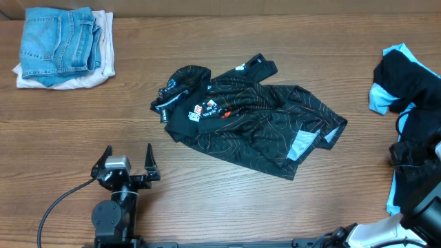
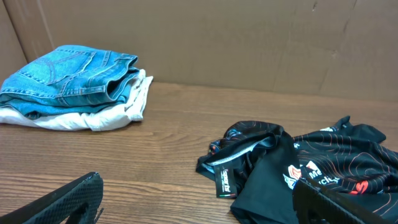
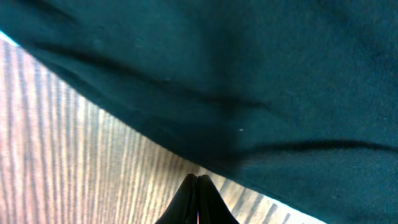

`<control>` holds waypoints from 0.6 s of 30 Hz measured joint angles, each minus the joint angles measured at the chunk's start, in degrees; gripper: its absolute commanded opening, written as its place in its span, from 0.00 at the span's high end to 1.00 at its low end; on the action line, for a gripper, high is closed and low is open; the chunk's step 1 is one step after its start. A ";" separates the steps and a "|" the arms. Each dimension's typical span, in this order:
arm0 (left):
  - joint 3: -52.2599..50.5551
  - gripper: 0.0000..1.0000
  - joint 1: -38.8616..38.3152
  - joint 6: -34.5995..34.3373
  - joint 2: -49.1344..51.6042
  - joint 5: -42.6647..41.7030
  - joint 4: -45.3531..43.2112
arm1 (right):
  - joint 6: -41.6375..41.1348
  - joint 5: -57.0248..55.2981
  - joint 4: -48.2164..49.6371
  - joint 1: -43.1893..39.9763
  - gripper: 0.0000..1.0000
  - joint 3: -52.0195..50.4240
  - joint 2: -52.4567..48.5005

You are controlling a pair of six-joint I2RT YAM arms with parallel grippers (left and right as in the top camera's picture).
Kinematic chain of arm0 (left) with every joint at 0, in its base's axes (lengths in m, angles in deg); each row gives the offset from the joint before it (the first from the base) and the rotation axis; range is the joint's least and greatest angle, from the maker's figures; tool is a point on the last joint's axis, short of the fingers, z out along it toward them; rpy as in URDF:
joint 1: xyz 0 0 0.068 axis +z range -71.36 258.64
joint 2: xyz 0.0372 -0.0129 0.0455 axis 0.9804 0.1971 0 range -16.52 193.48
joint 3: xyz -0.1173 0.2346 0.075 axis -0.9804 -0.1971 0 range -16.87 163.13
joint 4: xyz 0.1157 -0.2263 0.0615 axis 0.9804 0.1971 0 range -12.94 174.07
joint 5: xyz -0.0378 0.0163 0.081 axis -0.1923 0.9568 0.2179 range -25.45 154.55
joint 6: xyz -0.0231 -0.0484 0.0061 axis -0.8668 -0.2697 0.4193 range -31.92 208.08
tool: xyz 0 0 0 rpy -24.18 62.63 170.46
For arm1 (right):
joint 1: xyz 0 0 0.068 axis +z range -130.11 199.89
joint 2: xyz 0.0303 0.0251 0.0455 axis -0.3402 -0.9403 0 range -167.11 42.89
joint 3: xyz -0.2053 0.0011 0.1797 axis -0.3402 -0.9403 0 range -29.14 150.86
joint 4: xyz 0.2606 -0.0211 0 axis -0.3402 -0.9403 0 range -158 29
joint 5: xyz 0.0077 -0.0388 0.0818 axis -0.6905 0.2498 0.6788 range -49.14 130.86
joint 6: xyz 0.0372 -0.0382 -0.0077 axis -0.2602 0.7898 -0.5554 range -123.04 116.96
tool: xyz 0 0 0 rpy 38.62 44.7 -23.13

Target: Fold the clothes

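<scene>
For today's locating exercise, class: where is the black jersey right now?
In the overhead view, the black jersey lies crumpled centre-frame, beyond the open left gripper, between the folded jeans at far left and the black-and-blue garment at the right edge.

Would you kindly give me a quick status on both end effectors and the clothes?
Left end effector open, empty, short of the crumpled black jersey. Right end effector shut at the black-and-blue garment; grip unclear. Folded jeans stack far corner, nothing blocking.

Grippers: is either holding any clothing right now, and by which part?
Left gripper is open, holding nothing. Right gripper is shut at the edge of the black-and-light-blue garment; whether it pinches that edge cannot be told.
</scene>
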 measured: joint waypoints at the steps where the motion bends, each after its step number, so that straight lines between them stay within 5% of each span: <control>1: 0.00 0.00 0.00 -0.02 0.00 0.00 0.00 | 0.13 0.00 0.00 -0.09 0.96 -0.09 -0.07; 18: 0.00 0.00 0.00 -0.02 0.00 0.00 0.02 | 0.50 -1.55 1.57 -1.97 0.96 -0.09 -0.39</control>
